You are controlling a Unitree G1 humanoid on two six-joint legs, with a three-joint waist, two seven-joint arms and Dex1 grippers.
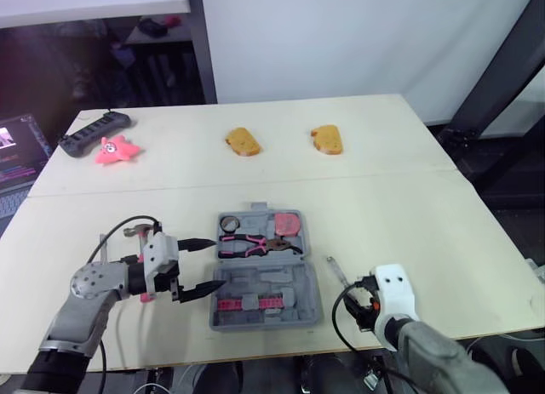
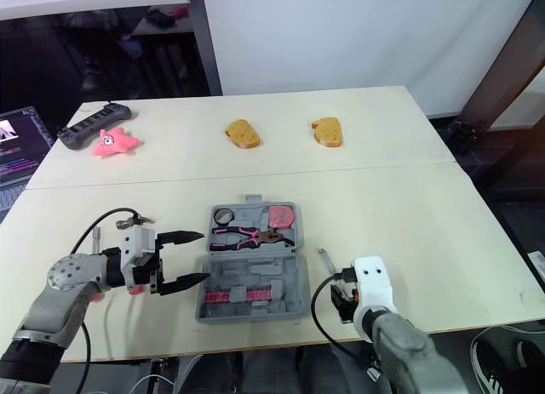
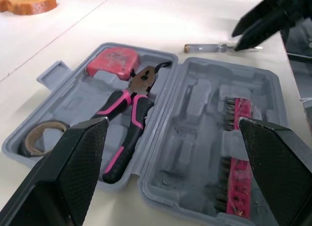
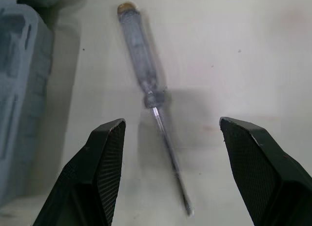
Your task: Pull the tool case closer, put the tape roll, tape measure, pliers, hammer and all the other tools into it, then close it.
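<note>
The grey tool case point(image 1: 281, 283) lies open near the table's front edge. Its far half holds a tape roll point(image 1: 230, 222), a red tape measure point(image 1: 288, 222) and pink-handled pliers point(image 1: 255, 243). The near half holds a pink bit strip point(image 1: 247, 305). My left gripper point(image 1: 217, 263) is open just left of the case, pointing at it. A hammer point(image 1: 134, 231) lies partly hidden under that arm. A clear-handled screwdriver point(image 4: 146, 74) lies on the table right of the case. My right gripper point(image 4: 170, 123) is open, its fingers on either side of the screwdriver's shaft.
Two toast-like pieces point(image 1: 243, 141) point(image 1: 327, 139) lie on the table's far half. A pink star toy point(image 1: 117, 149) and a black power strip point(image 1: 94, 132) sit at the far left. A laptop point(image 1: 17, 160) stands beyond the left edge.
</note>
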